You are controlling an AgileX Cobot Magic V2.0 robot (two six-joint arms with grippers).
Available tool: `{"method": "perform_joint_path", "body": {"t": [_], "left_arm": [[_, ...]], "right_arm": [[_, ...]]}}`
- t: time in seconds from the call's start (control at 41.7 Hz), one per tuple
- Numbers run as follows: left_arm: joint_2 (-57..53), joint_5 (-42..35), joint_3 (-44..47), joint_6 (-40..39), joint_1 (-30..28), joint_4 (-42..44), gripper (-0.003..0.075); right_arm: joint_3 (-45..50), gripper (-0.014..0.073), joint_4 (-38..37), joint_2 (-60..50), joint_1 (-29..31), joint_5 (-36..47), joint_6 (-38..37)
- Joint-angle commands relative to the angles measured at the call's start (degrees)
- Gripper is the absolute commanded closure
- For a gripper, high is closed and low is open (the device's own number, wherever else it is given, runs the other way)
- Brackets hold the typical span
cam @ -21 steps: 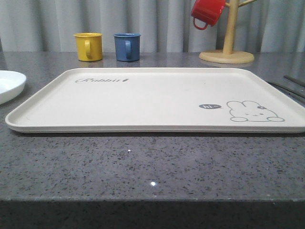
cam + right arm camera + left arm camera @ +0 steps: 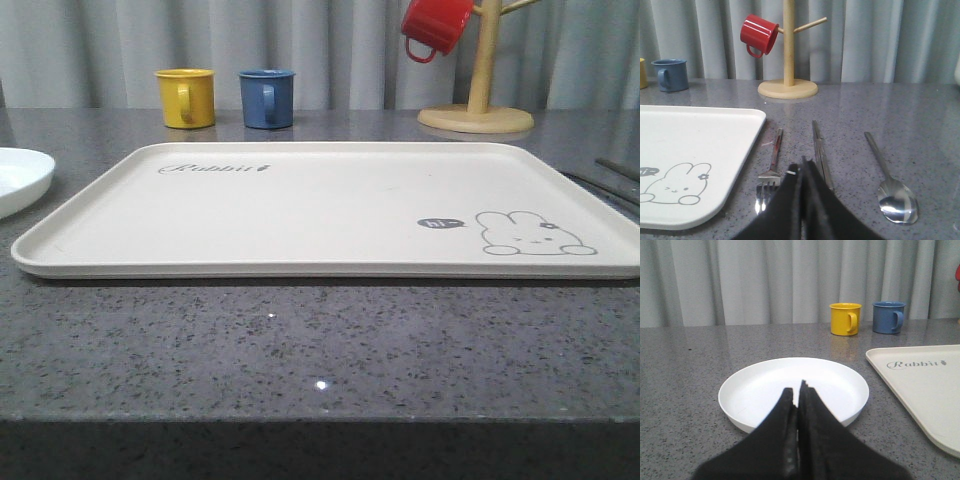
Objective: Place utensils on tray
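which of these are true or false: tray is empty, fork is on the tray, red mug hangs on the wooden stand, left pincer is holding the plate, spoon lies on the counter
1. The tray is empty. True.
2. The fork is on the tray. False: it lies on the counter beside the tray.
3. The red mug hangs on the wooden stand. True.
4. The left pincer is holding the plate. False: it is shut and empty, the plate sitting beyond it.
5. The spoon lies on the counter. True.

plate (image 2: 15, 175) cut by edge, fork (image 2: 769, 172) tines partly hidden
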State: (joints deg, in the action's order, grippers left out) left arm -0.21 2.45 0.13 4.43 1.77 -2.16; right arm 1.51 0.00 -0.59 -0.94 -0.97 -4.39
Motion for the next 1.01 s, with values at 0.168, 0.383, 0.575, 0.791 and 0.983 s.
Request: {"method": "perform_joint_path", "body": {"t": [0.168, 0.383, 0.575, 0.791, 0.983], "left_arm": [[-1.2, -6.3, 1.0, -0.6, 0.0, 0.1, 0.074], [-1.2, -4.3, -6.1, -0.6, 0.0, 0.1, 0.074], [1.7, 6.7, -20.3, -0.6, 0.0, 0.1, 0.074], [11.4, 21.1, -36.4, -0.6, 0.0, 0.3, 0.074], [19.9, 30.7, -43.0, -0.6, 0.0, 0.3, 0.074]], "right_arm": [[0.0, 0.066, -0.8, -1.0, 0.1, 8.6, 0.2], [-9.3, 0.066, -0.8, -0.7, 0.1, -0.8, 0.2], [-23.3, 0.066, -0.8, 4.5, 0.1, -13.3, 0.2], [-37.8, 0.066, -0.8, 15.0, 0.1, -26.7, 0.2], [-42.6, 0.066, -0.8, 23.6, 0.1, -33.6, 0.2]]}}
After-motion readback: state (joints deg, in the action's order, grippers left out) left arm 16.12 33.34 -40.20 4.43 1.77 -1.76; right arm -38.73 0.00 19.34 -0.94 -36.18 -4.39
